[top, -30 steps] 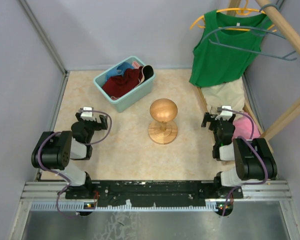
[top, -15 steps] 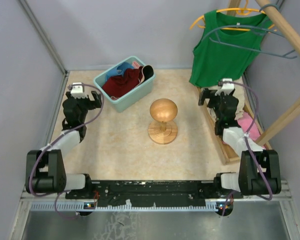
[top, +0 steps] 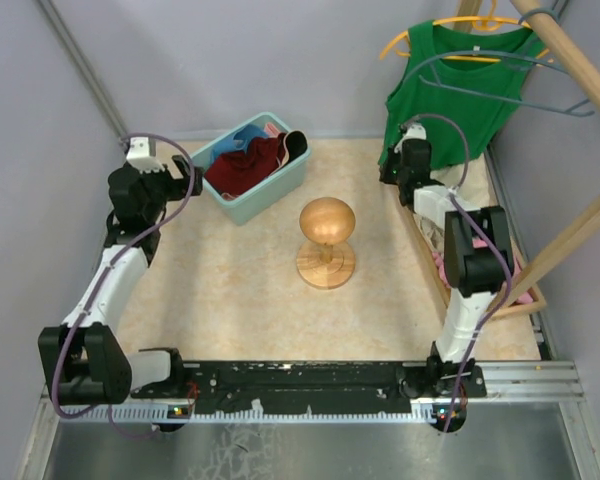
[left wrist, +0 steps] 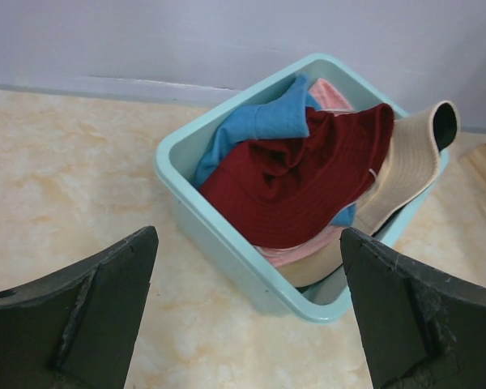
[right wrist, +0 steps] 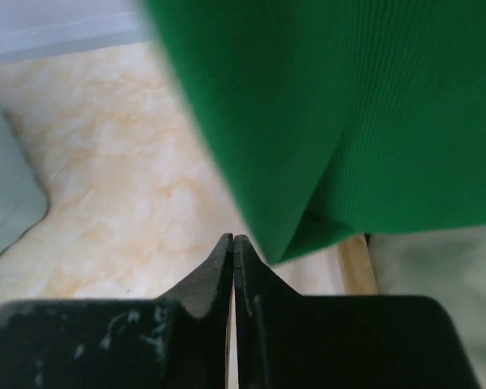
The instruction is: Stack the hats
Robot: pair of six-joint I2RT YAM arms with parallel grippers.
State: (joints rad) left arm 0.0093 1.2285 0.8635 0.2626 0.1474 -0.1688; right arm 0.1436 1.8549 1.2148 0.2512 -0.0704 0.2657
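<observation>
The hats lie heaped in a teal basket [left wrist: 227, 243] at the back left: a dark red hat [left wrist: 308, 178] on top, a blue hat [left wrist: 263, 121] behind it, a pink hat [left wrist: 334, 93] under them, and a beige hat [left wrist: 409, 170] draped over the right rim. My left gripper [left wrist: 247, 243] hovers open just left of the basket [top: 250, 200], holding nothing. My right gripper [right wrist: 233, 239] is shut with nothing between its fingers. It sits at the back right [top: 398, 170], beside the hem of the green top [right wrist: 348, 121].
A wooden head-shaped stand [top: 326, 240] stands mid-table. The green tank top [top: 450, 95] hangs on a hanger from a wooden rack [top: 575, 235] at the right. Pale and pink cloth [top: 520, 290] lies in the rack's base. Grey walls close in the sides.
Both arms have stretched out from near their bases toward the back, the left toward the basket and the right toward the green top. The right gripper has gone from open to shut.
</observation>
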